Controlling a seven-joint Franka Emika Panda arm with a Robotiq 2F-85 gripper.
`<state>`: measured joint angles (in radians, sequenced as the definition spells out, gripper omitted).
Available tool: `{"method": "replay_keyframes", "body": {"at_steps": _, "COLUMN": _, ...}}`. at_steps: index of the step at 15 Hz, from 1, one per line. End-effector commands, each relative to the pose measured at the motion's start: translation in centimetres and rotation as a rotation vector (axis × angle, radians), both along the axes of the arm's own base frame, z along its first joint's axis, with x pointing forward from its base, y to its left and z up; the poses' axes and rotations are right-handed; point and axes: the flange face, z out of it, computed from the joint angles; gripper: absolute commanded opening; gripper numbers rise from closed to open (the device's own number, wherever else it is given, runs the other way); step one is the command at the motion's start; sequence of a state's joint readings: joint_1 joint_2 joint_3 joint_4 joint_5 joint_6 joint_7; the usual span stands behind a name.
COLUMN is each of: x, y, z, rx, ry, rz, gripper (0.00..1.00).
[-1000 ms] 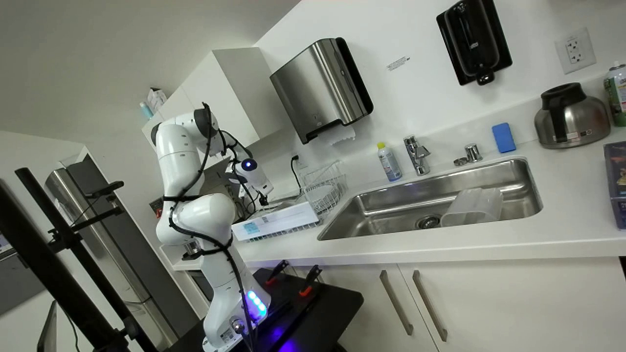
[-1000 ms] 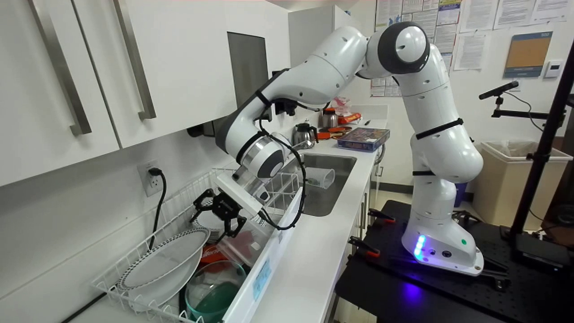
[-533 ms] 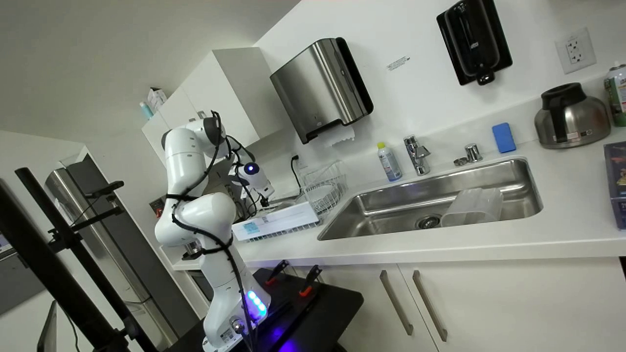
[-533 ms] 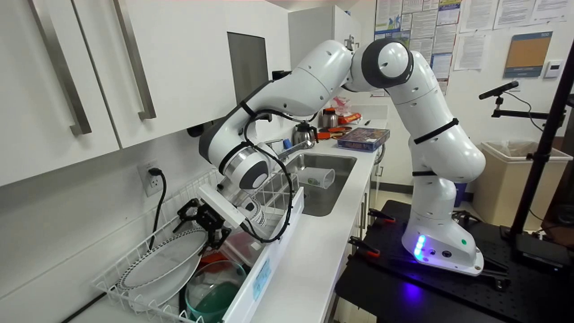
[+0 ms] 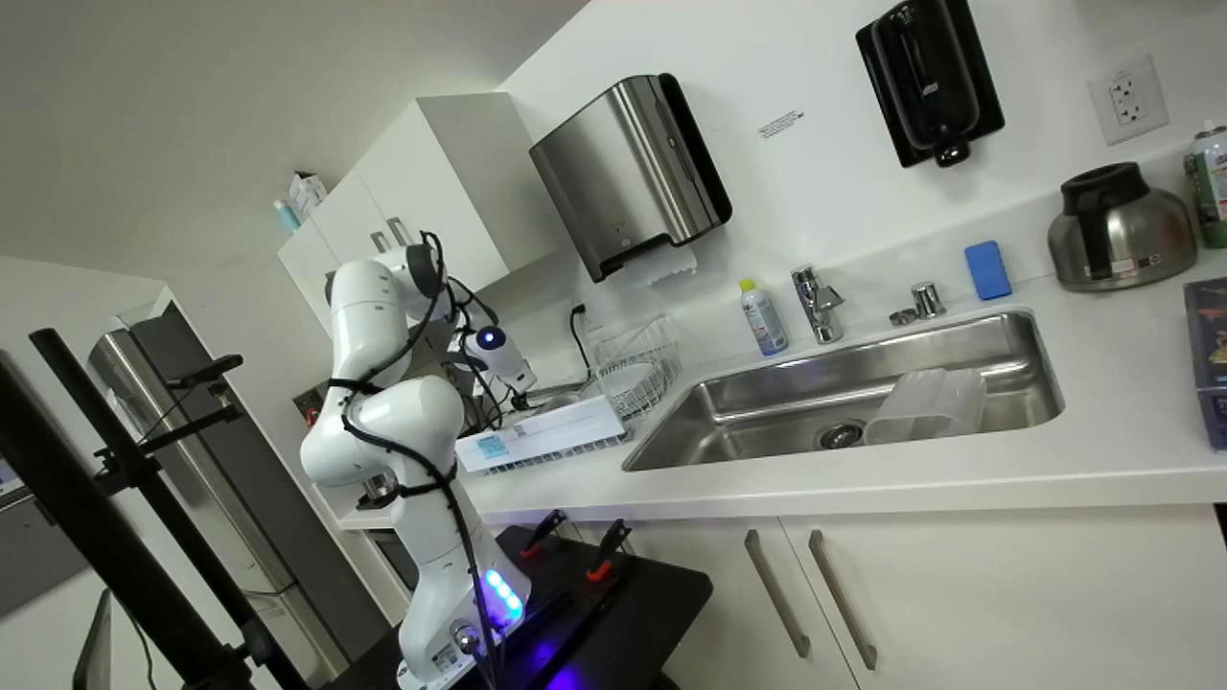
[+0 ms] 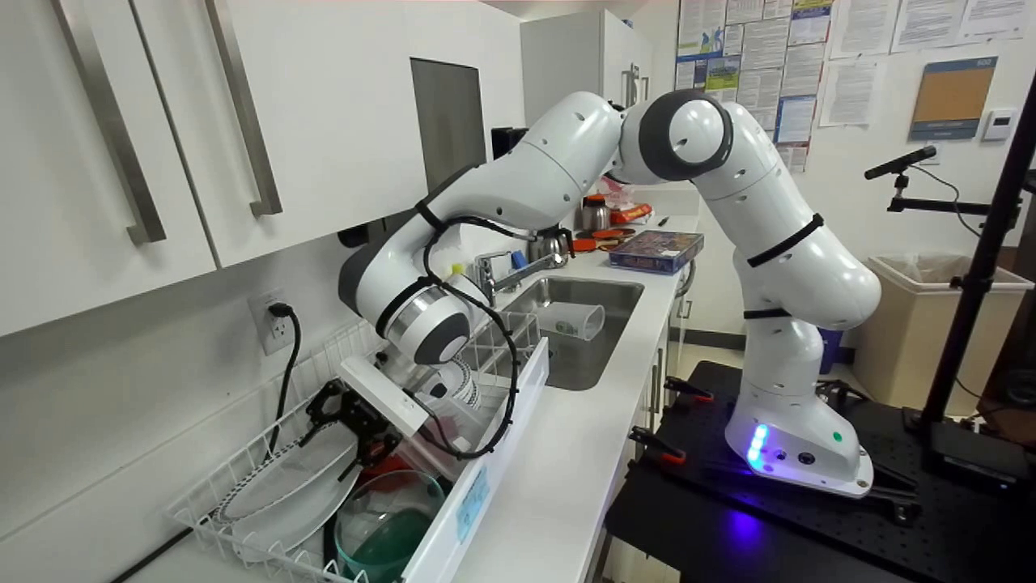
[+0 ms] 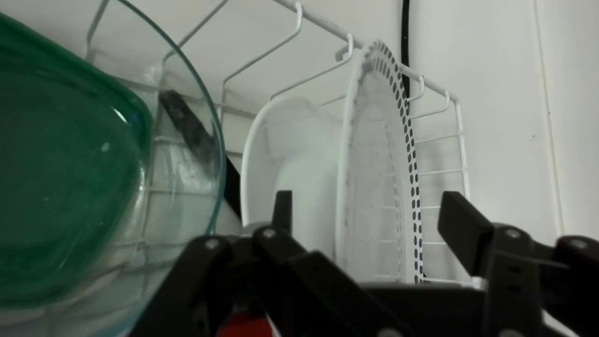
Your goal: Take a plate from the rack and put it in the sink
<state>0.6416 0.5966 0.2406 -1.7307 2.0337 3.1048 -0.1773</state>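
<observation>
two fingers (image 7: 463, 229) of your end effector (image 7: 367, 206) spread wide, empty, dotted-rim plate (image 7: 376, 182) on edge between them mid-frame in your wrist view, within the wire rack (image 7: 430, 83), sink (image 5: 757, 433) right of centre in an exterior view

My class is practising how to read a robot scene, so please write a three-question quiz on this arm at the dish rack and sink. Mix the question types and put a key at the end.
1. True or false: in the wrist view, the end effector stands open.

2. The rightmost plate in the wrist view is edged with:
A) gold stripes
B) dark spots
C) blue flowers

3. Which loose thing lies in the sink?

Key: 1. True. 2. B. 3. A translucent container.
</observation>
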Motion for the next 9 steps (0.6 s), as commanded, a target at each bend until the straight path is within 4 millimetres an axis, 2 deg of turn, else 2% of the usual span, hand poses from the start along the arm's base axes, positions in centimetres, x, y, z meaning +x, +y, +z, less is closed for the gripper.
{"method": "replay_keyframes", "body": {"at_steps": 1, "x": 0.7, "y": 0.9, "z": 0.5, "rx": -0.026, "ry": -0.036, "rz": -0.025, "gripper": 0.49}}
{"method": "replay_keyframes", "body": {"at_steps": 7, "x": -0.3, "y": 1.2, "z": 2.0, "rx": -0.059, "ry": -0.065, "rz": -0.029, "gripper": 0.05}}
{"method": "replay_keyframes", "body": {"at_steps": 9, "x": -0.6, "y": 1.4, "z": 2.9, "rx": -0.07, "ry": -0.083, "rz": -0.032, "gripper": 0.0}}
